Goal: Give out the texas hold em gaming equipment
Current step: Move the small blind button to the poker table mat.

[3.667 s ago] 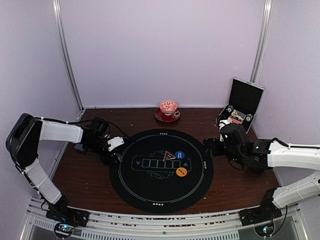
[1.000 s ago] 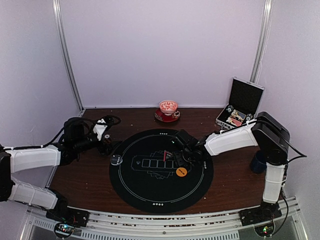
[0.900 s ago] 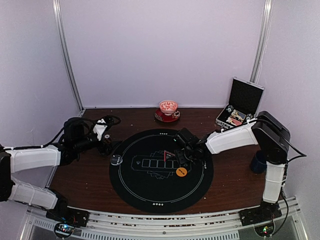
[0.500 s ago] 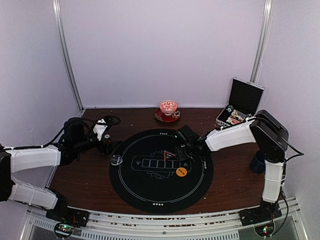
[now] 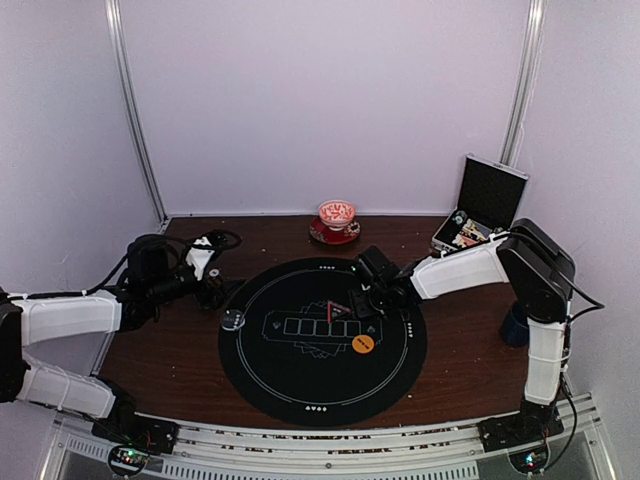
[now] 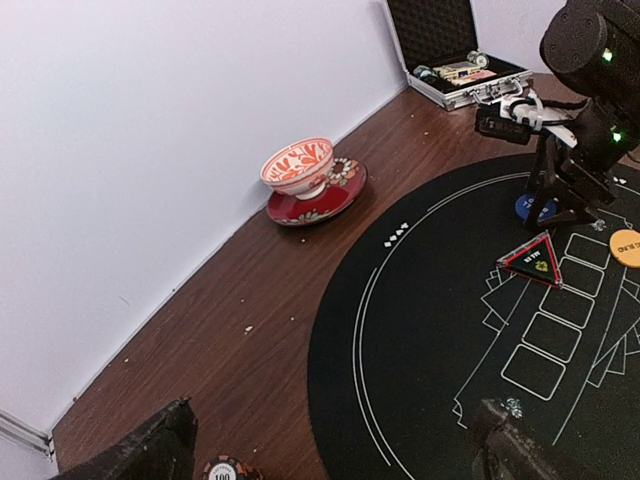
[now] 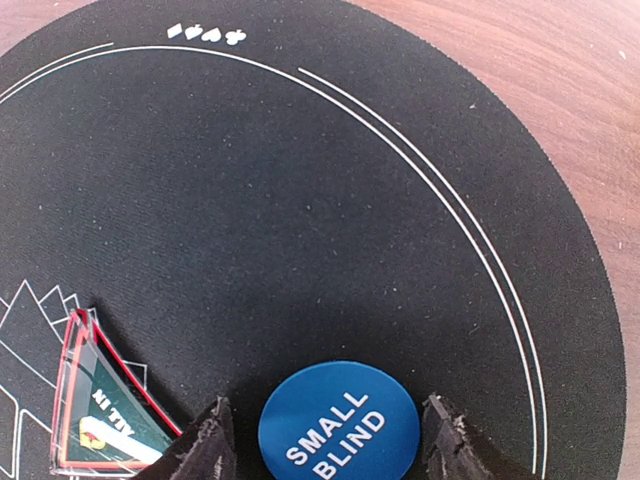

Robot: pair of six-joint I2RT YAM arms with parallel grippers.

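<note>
The blue disc (image 7: 338, 425) marked SMALL BLIND lies flat on the round black mat (image 7: 300, 200), just beside a red-edged triangle marker (image 7: 95, 410). The right gripper (image 7: 330, 450) straddles the disc, jaws parted, with a slim gap showing on one side. An orange disc (image 5: 363, 344) lies nearer the arms. The left gripper (image 6: 330, 462) hangs over the brown worktop (image 6: 260, 330) at the mat's left edge, jaws wide apart and empty, above a striped chip (image 6: 228, 470).
</note>
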